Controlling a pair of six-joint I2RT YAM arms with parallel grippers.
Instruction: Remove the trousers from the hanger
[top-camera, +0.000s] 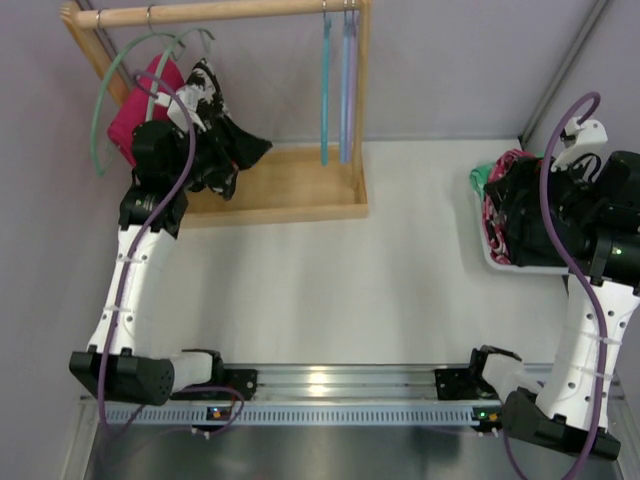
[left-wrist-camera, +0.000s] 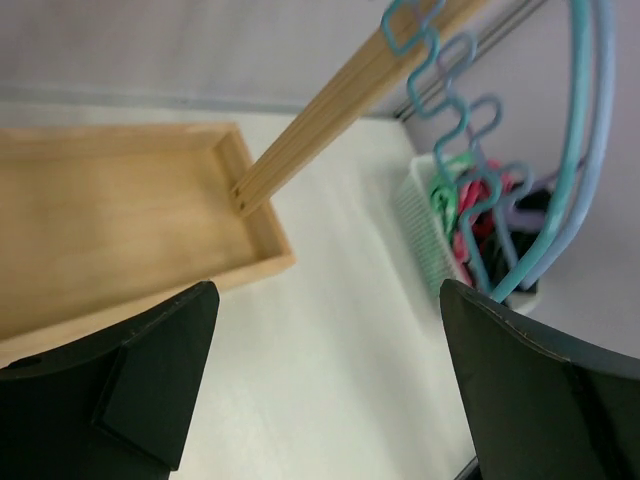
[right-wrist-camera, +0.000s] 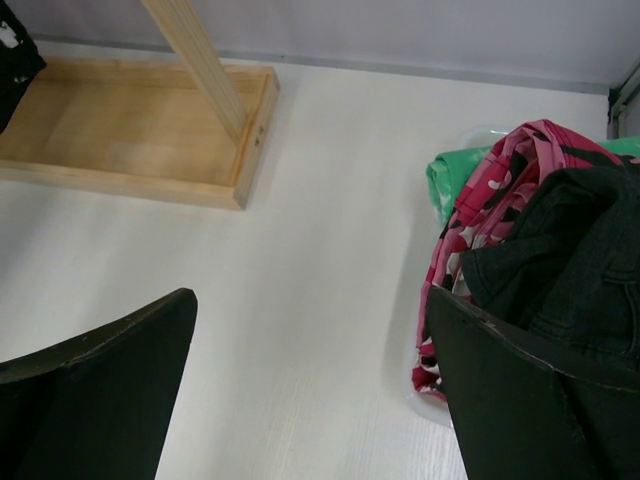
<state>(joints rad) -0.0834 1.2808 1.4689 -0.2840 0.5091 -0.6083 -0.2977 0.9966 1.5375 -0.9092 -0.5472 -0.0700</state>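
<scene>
Left pincer (left-wrist-camera: 320, 385) wide open, empty, bare hanger (top-camera: 325, 90) hanging beyond its right jaw; right pincer (right-wrist-camera: 310, 390) likewise open, trousers (right-wrist-camera: 560, 250) heaped in basket (left-wrist-camera: 415, 230) beside its right jaw, apparently already freed.

Bright, even overhead light; soft shadows on the table (top-camera: 400, 290); glare along the metal rail (top-camera: 320, 378); close-up fingers (left-wrist-camera: 150, 390) slightly soft.

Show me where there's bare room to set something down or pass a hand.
Bare: the white tabletop between the wooden rack base, the clothes basket and the arms' rail. The rack base's middle is also bare. Crowded: the left end of the rod, with hanging garments and the left arm; the basket is heaped.
</scene>
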